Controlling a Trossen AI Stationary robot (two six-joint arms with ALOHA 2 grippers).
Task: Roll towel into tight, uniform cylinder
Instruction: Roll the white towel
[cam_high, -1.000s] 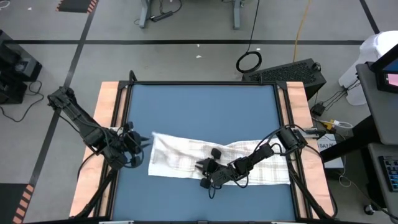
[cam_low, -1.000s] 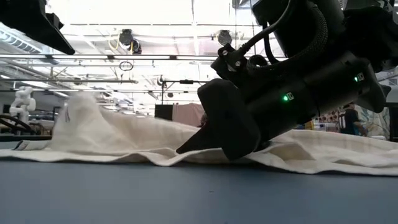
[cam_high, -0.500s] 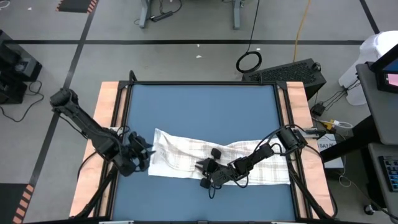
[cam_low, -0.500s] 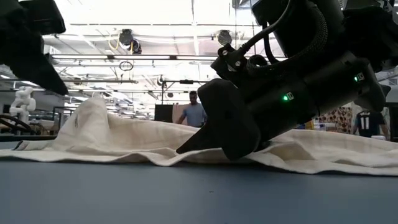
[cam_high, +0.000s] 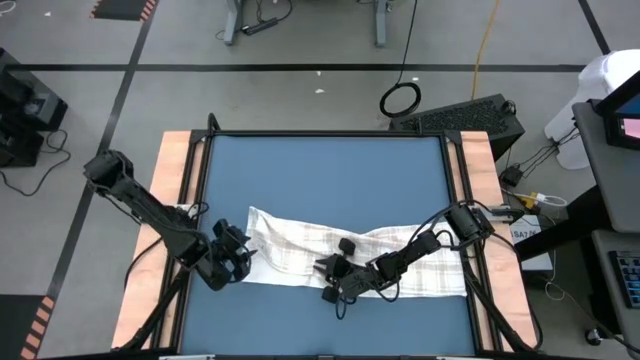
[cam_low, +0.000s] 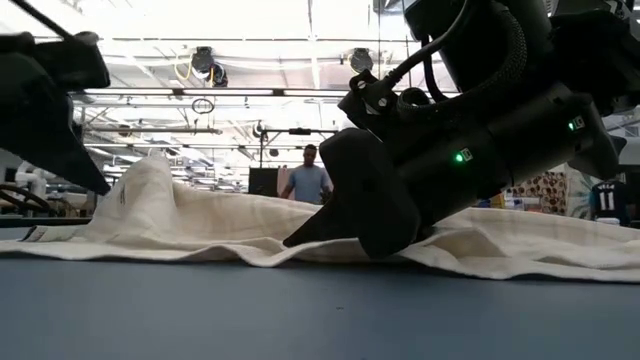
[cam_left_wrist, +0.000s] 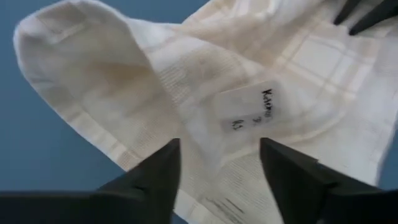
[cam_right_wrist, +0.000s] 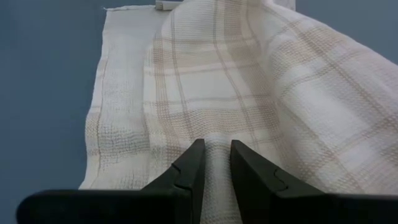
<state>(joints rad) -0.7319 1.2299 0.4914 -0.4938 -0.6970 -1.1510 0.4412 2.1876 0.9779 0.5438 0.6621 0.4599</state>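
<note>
1. The towel (cam_high: 340, 258) lies stretched across the near part of the blue mat (cam_high: 320, 180), rumpled, running from near the mat's left edge almost to its right edge, and the checked lines show clearly on its right half.
2. Nearest the front, the right gripper (cam_high: 335, 275) is down on the towel's near edge around the middle, and the right wrist view has it pinching a raised ridge of cloth between its two fingers (cam_right_wrist: 189, 168), clamped tight on the fabric.
3. In the low view that gripper (cam_low: 340, 215) fills the middle of the picture, its dark body pressed into the cloth with a green light glowing on its side.
4. Over to the left end: the left gripper (cam_high: 232, 258) sits just at the towel's left edge, fingers spread apart and holding nothing.
5. The left wrist view confirms it, with the two fingers (cam_left_wrist: 155, 174) standing wide on either side of a humped fold, and a small printed label (cam_left_wrist: 252, 109) lies on the cloth between them.
6. The left end of the towel stands up in a soft peak (cam_low: 145, 185) in the low view.
7. No containers on the mat, only cloth and grippers.
8. Farther back, beyond the table, a person (cam_low: 308, 180) stands in the room.
</note>
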